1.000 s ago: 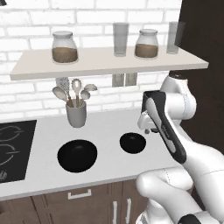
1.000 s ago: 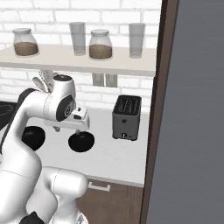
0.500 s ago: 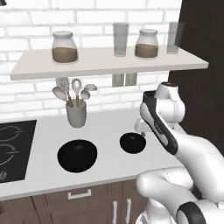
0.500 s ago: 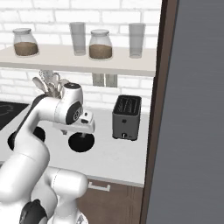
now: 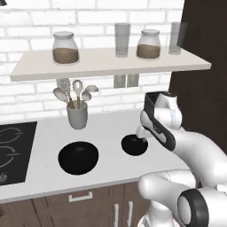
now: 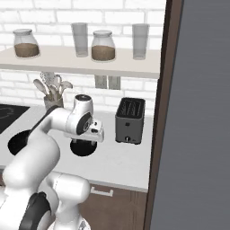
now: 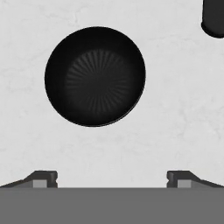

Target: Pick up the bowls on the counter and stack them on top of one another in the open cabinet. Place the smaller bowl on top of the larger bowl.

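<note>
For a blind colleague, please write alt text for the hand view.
The smaller bowl, round and black, sits empty on the pale counter, seen from straight above. The open gripper hovers over it, touching nothing.

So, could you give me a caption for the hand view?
Open gripper above the smaller bowl on the counter.

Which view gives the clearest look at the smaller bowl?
The hand view: the smaller bowl lies whole, seen straight down on the counter. In the left base view the arm covers its right edge; in the right base view the hand hides its back edge.
</note>
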